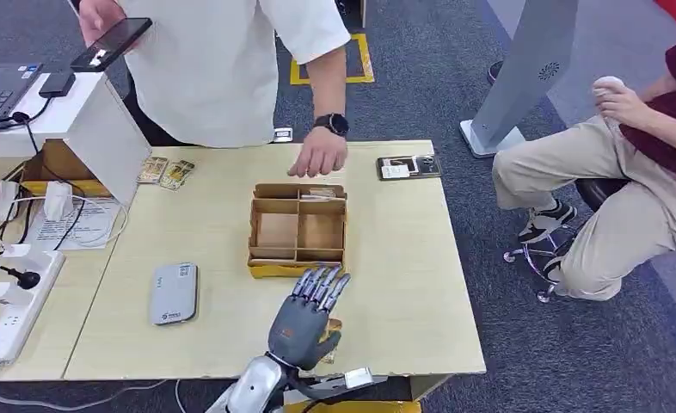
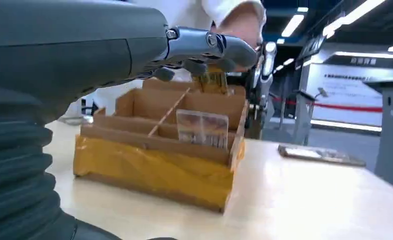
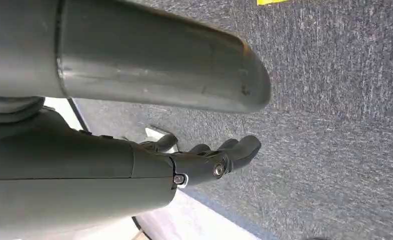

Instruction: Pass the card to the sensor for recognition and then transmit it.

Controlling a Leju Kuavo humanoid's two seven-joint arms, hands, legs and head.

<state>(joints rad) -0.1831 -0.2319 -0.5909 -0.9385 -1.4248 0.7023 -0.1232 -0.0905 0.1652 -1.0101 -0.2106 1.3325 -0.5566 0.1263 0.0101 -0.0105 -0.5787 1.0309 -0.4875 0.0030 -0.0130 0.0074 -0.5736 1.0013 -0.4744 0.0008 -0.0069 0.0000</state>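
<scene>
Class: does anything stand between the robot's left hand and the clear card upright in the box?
Only the box's front wall before the card; the left hand hovers above it. A person's hand rests beyond the box.

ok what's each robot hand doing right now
Left robot hand: open, holding nothing, fingers spread near the cardboard box.
Right robot hand: open, fingers extended, holding nothing.
</scene>
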